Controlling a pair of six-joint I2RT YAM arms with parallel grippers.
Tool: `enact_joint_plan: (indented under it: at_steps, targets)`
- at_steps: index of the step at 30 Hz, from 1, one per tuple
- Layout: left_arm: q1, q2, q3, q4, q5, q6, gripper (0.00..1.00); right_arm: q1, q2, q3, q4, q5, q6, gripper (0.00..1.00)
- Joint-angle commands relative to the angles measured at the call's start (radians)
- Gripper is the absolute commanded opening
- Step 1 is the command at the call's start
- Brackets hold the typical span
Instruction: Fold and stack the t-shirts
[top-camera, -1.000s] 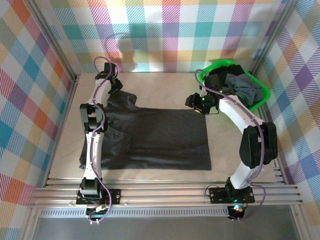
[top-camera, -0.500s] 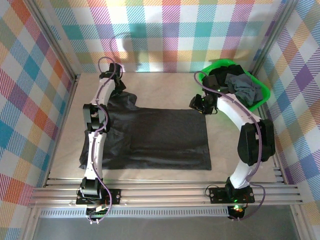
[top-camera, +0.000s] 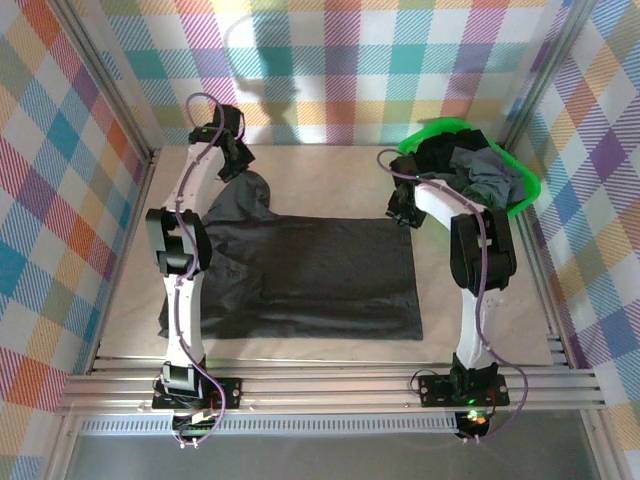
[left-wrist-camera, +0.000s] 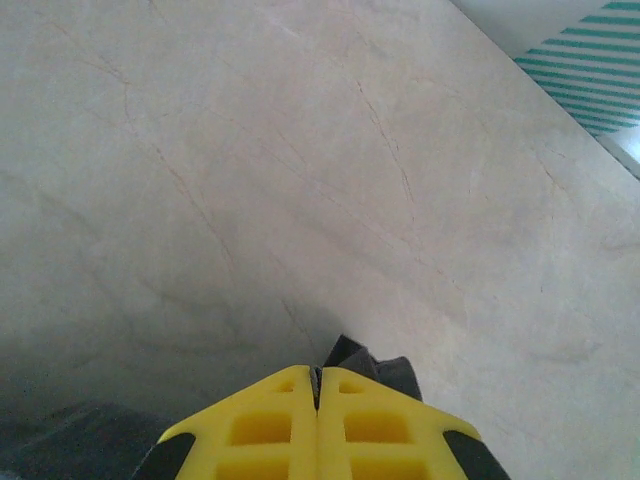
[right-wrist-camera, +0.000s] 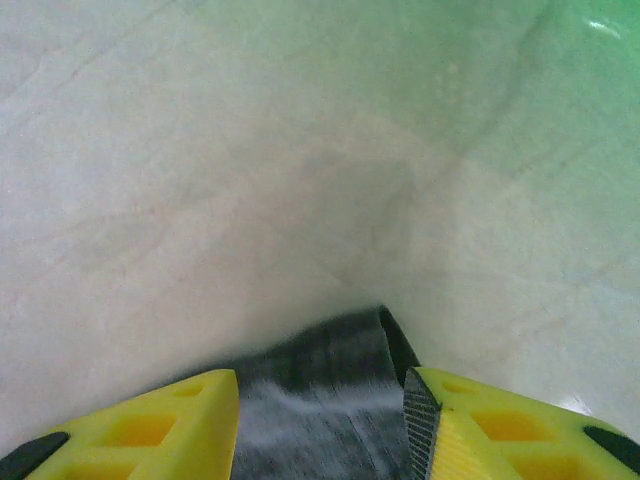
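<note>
Charcoal t-shirt (top-camera: 320, 275) flat mid-table, far-left corner drawn up off surface. Left gripper (left-wrist-camera: 317, 372) pinched tight on that corner. Right gripper (right-wrist-camera: 320, 383) half-spread, straddling far-right corner, not clamped. Cloth likely soft, light, limp; sags, drags. Best hold: both far corners. Other t-shirts (top-camera: 478, 172) heaped in green basket (top-camera: 440, 125), far right.

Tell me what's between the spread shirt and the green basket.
Top view: the right gripper, at the shirt's far right corner, and its arm; otherwise bare table up to the basket.
</note>
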Motion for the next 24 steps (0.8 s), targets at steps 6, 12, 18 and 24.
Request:
enact_joint_plan:
  at_steps: [6, 12, 18, 24]
  targets:
    - [0.002, -0.105, -0.049, -0.007, 0.049, -0.006, 0.00, -0.015, 0.077, 0.068, -0.068, 0.032, 0.062, 0.45]
    - [0.001, -0.116, -0.034, -0.021, 0.047, 0.012, 0.00, -0.016, 0.081, 0.035, -0.068, 0.039, 0.083, 0.31]
    - [0.001, -0.131, -0.042, -0.059, 0.028, 0.023, 0.00, -0.015, 0.074, 0.054, -0.066, 0.043, 0.032, 0.04]
    - [0.001, -0.290, -0.211, -0.070, -0.025, -0.006, 0.00, 0.004, -0.045, -0.037, 0.049, 0.021, -0.099, 0.00]
